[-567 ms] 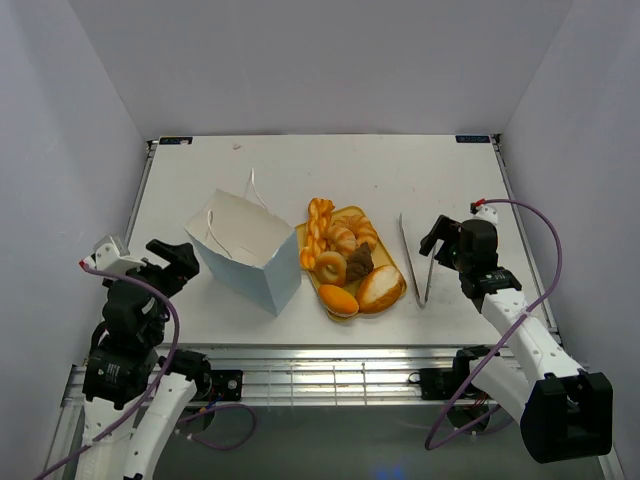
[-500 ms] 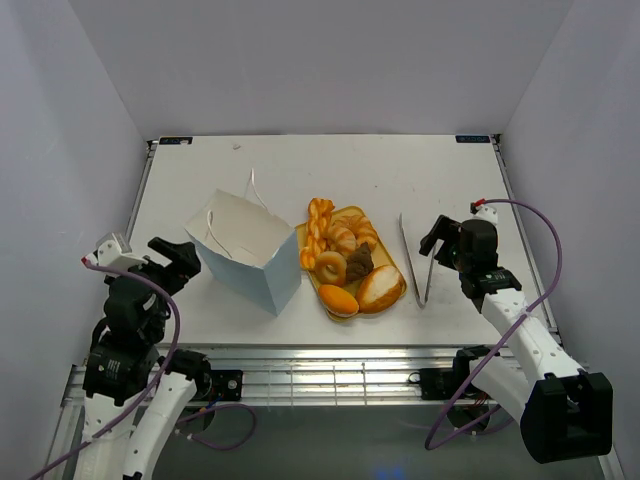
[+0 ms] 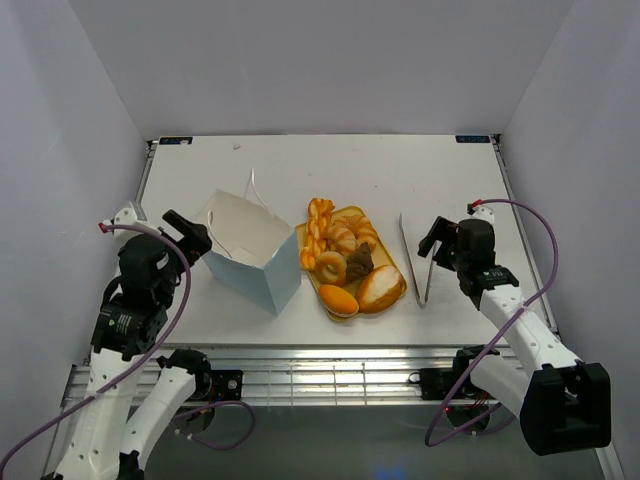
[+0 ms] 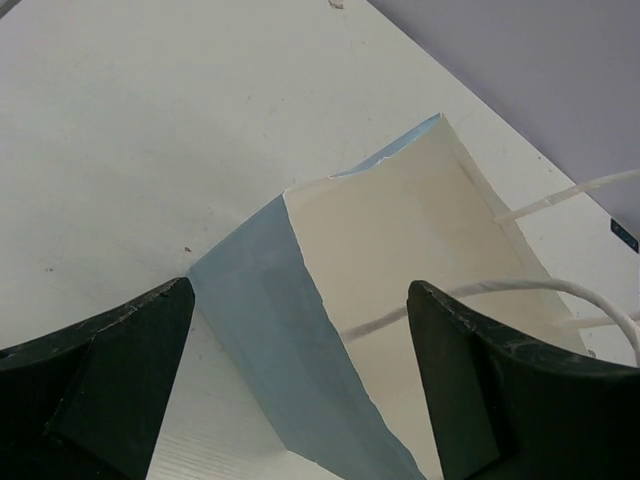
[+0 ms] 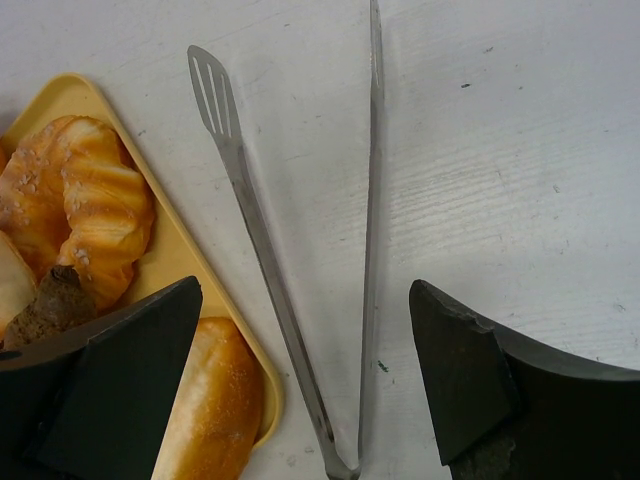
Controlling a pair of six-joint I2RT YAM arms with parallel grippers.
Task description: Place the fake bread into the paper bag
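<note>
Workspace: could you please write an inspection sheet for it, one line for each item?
Surface: white table, a few small marks.
Job's things: bread piled on yellow tray; bag upright, open, left of tray, no bread seen inside.
Clutter: metal tongs lying right of tray.
Grippers: left gripper open at the bag's corner; right gripper open above tongs.
Cables: purple cable loops along each arm.
Surroundings: plain walls on three sides.
</note>
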